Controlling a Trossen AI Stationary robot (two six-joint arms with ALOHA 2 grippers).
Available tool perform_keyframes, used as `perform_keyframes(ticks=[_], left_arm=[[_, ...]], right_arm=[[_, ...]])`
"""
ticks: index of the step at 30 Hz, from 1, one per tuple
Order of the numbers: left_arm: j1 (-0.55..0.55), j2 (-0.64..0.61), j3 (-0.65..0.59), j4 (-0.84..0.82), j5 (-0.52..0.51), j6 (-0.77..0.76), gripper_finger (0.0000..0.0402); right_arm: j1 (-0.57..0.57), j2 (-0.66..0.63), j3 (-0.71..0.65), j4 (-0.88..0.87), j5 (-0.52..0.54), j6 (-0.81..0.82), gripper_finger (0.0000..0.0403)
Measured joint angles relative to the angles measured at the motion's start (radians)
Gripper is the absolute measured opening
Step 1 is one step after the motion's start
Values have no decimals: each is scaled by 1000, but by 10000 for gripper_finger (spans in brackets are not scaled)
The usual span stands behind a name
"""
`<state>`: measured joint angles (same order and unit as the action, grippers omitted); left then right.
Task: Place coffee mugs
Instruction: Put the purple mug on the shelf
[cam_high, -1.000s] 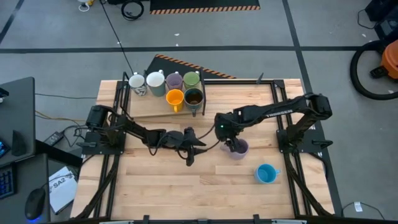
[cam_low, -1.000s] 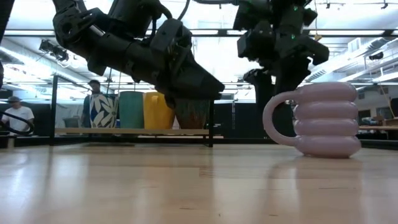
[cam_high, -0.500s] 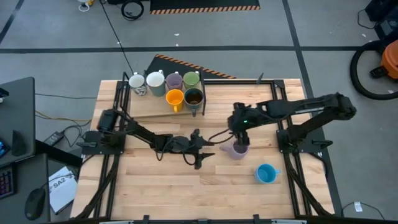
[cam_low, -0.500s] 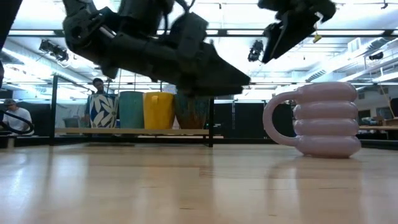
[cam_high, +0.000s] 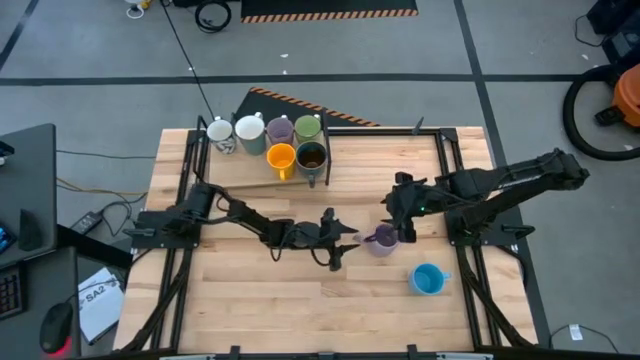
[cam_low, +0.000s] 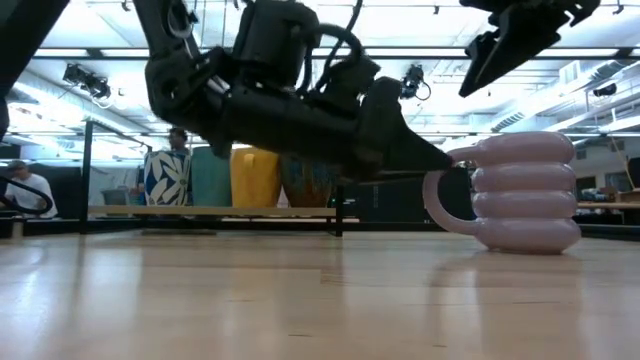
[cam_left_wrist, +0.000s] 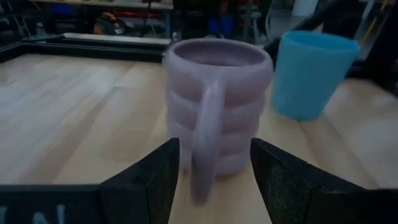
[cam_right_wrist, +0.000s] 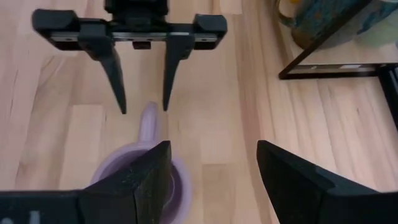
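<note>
Six mugs (cam_high: 268, 142) clustered at table's 11 o'clock. Left gripper (cam_high: 343, 239) near centre, fingers spread, tips either side of the lilac mug (cam_high: 381, 240) handle, pointing 3 o'clock. Right gripper (cam_high: 398, 212) raised just at mug's 1 o'clock, fingers spread. Blue mug (cam_high: 428, 279) at its 4 o'clock.

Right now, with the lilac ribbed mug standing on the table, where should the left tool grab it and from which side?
Probably by the handle. The lilac mug stands upright with its handle pointing toward the left tool, whose open fingers already straddle the loop. Come in level from the table's left side; the ribbed body looks too wide.
</note>
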<state>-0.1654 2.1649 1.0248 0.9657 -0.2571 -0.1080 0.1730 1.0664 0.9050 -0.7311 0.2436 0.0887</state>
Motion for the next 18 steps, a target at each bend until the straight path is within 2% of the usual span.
perform_keyframes(ticks=[10, 18], left_arm=[[7, 115, 75, 68, -1, -9, 200], [6, 130, 99, 55, -2, 9, 130]], right_arm=[[48, 11, -27, 63, 18, 12, 244], [53, 12, -27, 54, 18, 17, 244]])
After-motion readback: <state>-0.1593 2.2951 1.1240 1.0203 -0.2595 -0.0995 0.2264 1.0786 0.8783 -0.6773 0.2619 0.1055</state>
